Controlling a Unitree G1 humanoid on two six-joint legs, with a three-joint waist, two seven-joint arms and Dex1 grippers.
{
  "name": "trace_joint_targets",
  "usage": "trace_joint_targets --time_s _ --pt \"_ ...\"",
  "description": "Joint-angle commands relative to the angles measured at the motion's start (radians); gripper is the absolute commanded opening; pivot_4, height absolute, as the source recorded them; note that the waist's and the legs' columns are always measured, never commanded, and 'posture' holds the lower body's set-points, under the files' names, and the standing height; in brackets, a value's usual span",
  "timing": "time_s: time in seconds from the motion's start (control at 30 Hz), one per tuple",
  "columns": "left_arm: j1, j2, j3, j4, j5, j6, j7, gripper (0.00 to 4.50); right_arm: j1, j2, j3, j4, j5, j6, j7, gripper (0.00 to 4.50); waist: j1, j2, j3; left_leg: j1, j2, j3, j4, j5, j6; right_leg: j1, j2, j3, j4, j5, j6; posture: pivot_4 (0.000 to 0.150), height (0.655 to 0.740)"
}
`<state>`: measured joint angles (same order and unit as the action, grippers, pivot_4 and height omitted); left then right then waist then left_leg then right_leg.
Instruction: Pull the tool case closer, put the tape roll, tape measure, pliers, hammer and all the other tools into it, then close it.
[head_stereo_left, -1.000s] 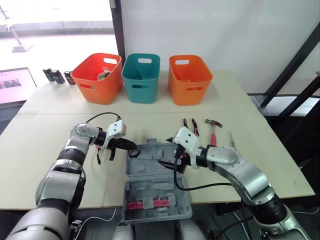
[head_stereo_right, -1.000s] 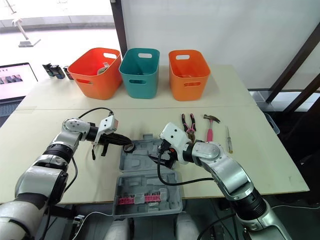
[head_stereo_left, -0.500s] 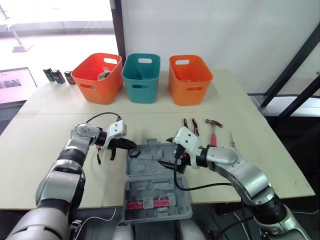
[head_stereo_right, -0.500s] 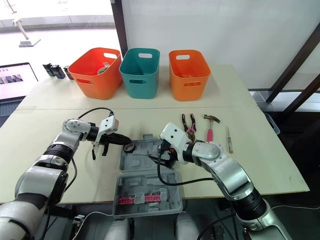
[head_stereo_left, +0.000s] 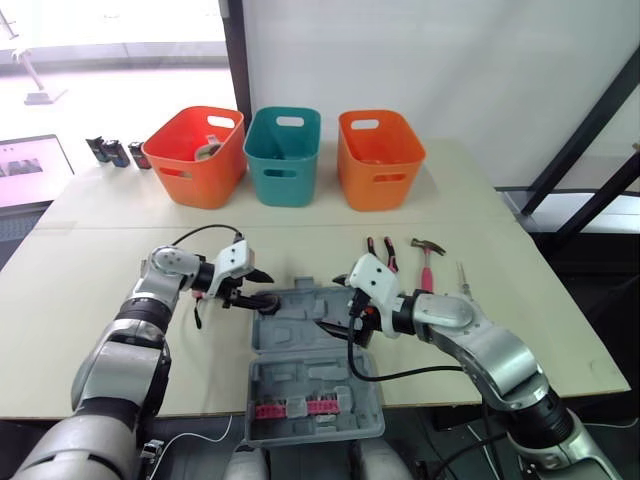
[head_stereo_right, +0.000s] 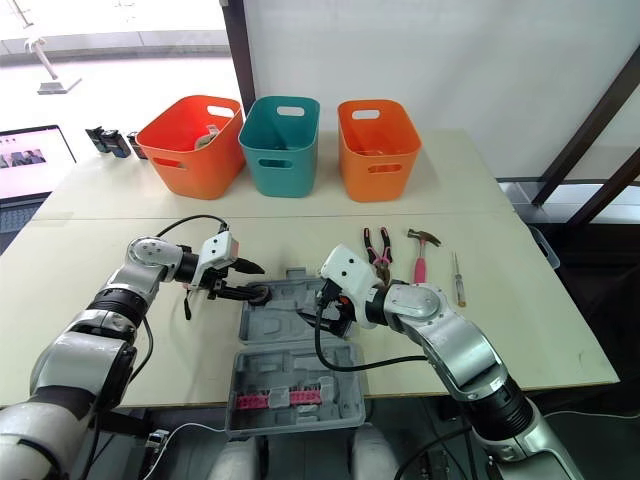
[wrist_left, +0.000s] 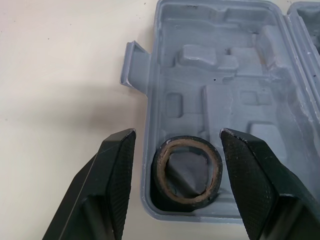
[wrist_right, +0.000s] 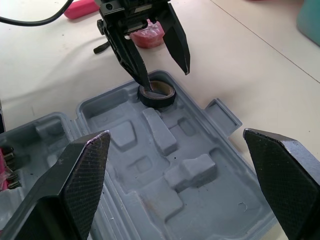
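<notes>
The black tape roll (wrist_left: 186, 172), brown inside, lies flat in a corner of the open grey tool case (wrist_left: 220, 90), just left of centre in the eye views. The left fingers (wrist_left: 117, 175) are apart on both sides of it, and the right fingers (wrist_right: 82, 175) are wide apart.

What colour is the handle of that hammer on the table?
Pink. The hammer shows best in the right eye view.

It looks like a robotics lab or test room: a bare beige table (head_stereo_left: 90, 250) before a blank white wall (head_stereo_left: 430, 70), three plastic bins (head_stereo_left: 283, 155) lined up on the table's far half, black frame struts (head_stereo_left: 590, 130) to the table's right, and a lit screen (head_stereo_left: 30, 170) off its left.
</notes>
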<state>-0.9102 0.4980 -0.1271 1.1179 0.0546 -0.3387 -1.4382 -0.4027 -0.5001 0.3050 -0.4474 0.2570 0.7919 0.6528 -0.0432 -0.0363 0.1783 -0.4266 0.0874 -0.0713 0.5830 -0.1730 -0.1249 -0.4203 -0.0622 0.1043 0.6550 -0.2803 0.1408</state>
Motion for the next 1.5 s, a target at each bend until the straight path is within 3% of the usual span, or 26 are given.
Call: trace_joint_targets --time_s 0.03,0.53,1.07,1.5 --pt "-0.007 0.004 0.009 -0.025 -0.014 0.000 -0.003 2.05 0.001 -0.007 -0.011 -0.028 0.000 -0.012 0.003 4.50 0.000 0.000 0.000 0.000 0.000 0.000 0.000 0.000 0.000 0.000 0.000 0.000 0.000 0.000 0.000 0.150 0.7400" --pt "0.024 -0.014 0.018 -0.040 -0.033 -0.016 -0.017 2.05 0.003 -0.013 -0.007 -0.031 -0.003 -0.008 0.003 4.50 0.000 0.000 0.000 0.000 0.000 0.000 0.000 0.000 0.000 0.000 0.000 0.000 0.000 0.000 0.000 0.150 0.7400" --pt "0.082 0.003 -0.062 -0.010 0.080 -0.143 0.111 2.05 0.011 -0.012 -0.013 -0.049 0.005 0.002 -0.003 4.50 0.001 0.000 0.000 0.000 0.000 0.000 0.000 0.000 0.000 0.000 0.000 0.000 0.000 0.000 0.000 0.150 0.7400" --pt "0.050 0.010 0.002 -0.070 -0.035 -0.043 0.006 2.05 0.009 -0.012 -0.013 -0.039 0.005 -0.006 0.001 4.50 0.001 0.000 0.000 0.001 0.000 0.000 0.001 0.000 0.000 0.001 0.000 0.000 0.000 0.000 0.000 0.150 0.7400"
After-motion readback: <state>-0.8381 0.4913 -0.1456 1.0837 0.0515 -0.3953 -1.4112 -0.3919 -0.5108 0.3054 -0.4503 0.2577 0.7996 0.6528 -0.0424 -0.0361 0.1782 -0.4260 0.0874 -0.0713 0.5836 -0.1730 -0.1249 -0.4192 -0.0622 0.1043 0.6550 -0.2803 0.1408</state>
